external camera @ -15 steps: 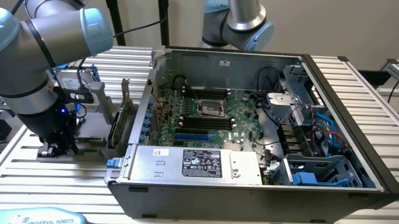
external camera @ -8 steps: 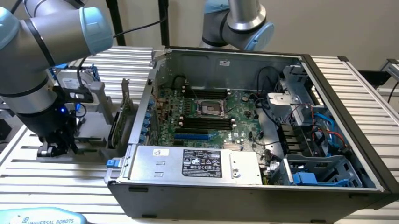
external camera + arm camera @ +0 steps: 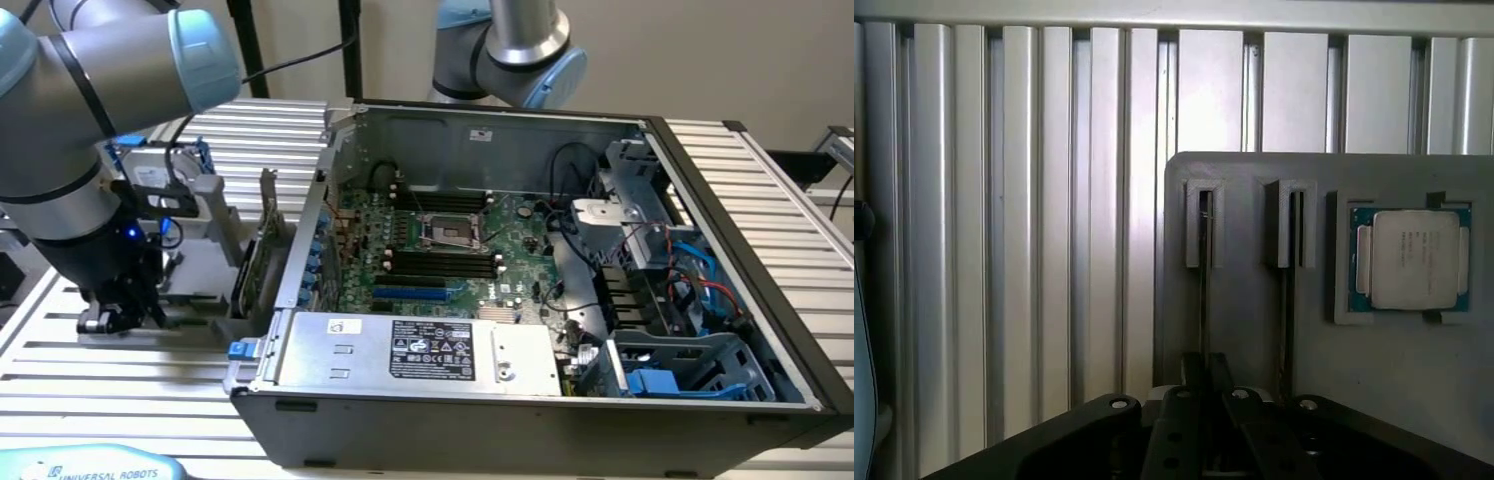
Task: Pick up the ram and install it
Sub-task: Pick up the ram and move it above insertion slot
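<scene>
The ram (image 3: 1205,262), kept on edge in the slot by the grey holder's (image 3: 1414,380) edge so its top is offered, is apparently pinched between the gripper's (image 3: 1206,368) near-closed jaws

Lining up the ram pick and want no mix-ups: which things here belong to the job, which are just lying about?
Job: ram in holder slot; gripper at it; motherboard memory slots.
Lying about: processor chip; expansion card; power supply.
</scene>
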Tool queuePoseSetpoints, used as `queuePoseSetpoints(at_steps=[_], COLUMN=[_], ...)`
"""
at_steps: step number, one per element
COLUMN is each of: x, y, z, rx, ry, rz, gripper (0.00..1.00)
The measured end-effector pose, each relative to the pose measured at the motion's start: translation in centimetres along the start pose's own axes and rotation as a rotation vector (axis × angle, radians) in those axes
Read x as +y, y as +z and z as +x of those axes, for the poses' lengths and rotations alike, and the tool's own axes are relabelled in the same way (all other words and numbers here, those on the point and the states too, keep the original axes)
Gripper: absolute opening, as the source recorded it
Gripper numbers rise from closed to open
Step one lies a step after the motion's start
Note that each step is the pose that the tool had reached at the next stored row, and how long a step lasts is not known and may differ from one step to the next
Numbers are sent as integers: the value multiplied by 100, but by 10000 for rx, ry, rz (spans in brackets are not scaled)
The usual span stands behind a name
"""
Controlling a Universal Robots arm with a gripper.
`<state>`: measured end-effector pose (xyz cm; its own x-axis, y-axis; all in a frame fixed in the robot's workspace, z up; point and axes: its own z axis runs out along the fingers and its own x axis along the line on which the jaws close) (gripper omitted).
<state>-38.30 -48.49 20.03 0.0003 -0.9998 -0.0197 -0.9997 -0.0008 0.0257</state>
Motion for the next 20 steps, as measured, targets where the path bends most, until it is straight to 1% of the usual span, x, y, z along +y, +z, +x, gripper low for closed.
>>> queuePoseSetpoints(at_steps=[6, 13, 17, 20], x=[1, 4, 6, 9], y=[-64, -171, -252, -342], z=[-8, -14, -19, -23], rx=[-5, -10, -12, -14], ry=[39, 61, 69, 74], rz=[1, 1, 1, 1], gripper=[13, 13, 13, 13])
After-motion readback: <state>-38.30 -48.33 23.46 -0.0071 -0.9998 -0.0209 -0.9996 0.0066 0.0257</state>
